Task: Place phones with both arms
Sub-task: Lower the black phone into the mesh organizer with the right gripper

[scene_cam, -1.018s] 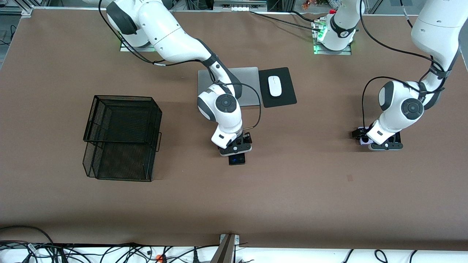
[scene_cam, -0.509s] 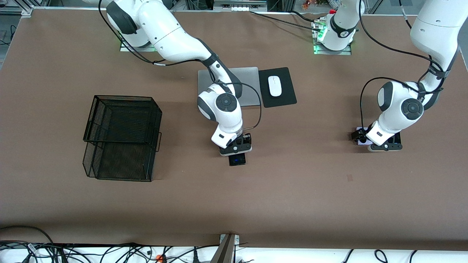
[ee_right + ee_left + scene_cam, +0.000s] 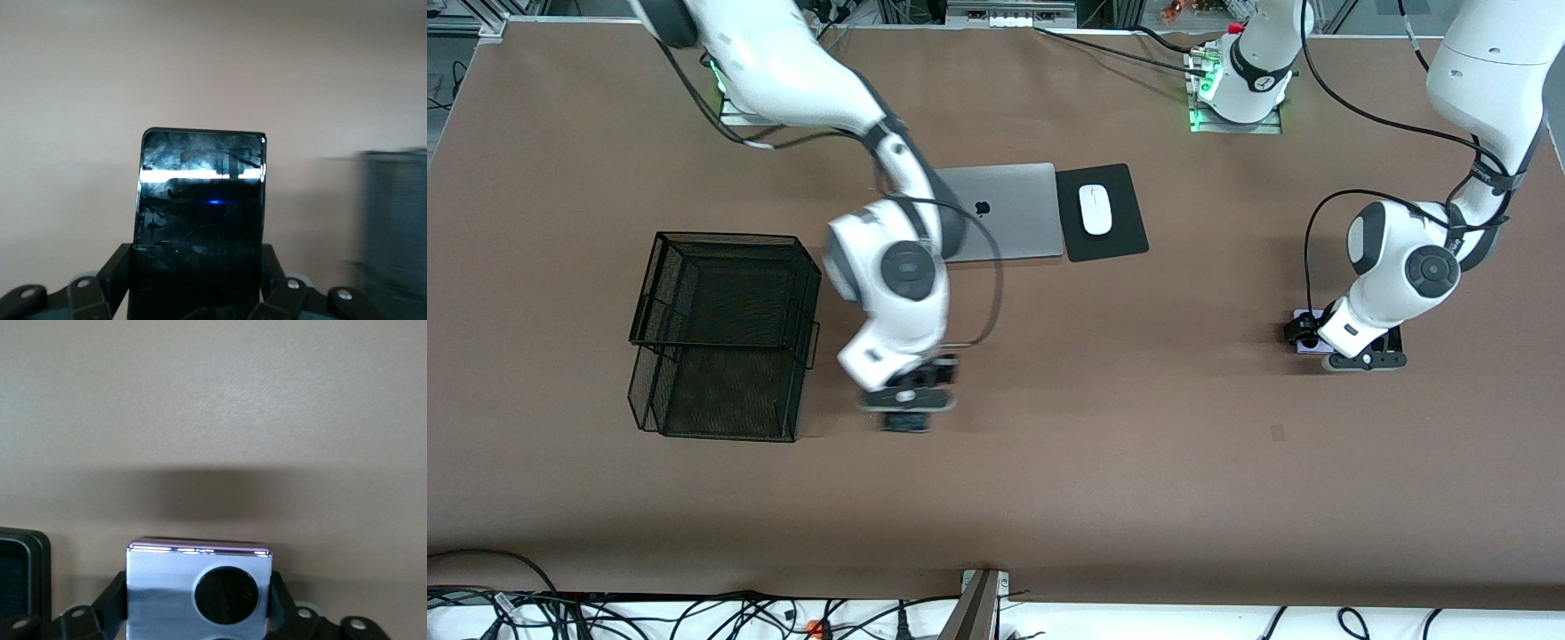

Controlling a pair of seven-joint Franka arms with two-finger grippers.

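Nearest the front camera, your right gripper [image 3: 907, 411] hangs over bare table beside the black mesh basket [image 3: 725, 333], clamped on the small black phone [image 3: 200, 213]. Toward the left arm's end, your left gripper [image 3: 1360, 356] sits low, fingers [image 3: 110, 600] against the lilac-white phone [image 3: 198, 587] on the table.

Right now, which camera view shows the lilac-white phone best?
The left wrist view: the lilac-white phone fills the foreground between the left gripper's fingers, one black circle visible. In the front view only a sliver shows under the arm. The right wrist view does not show it.
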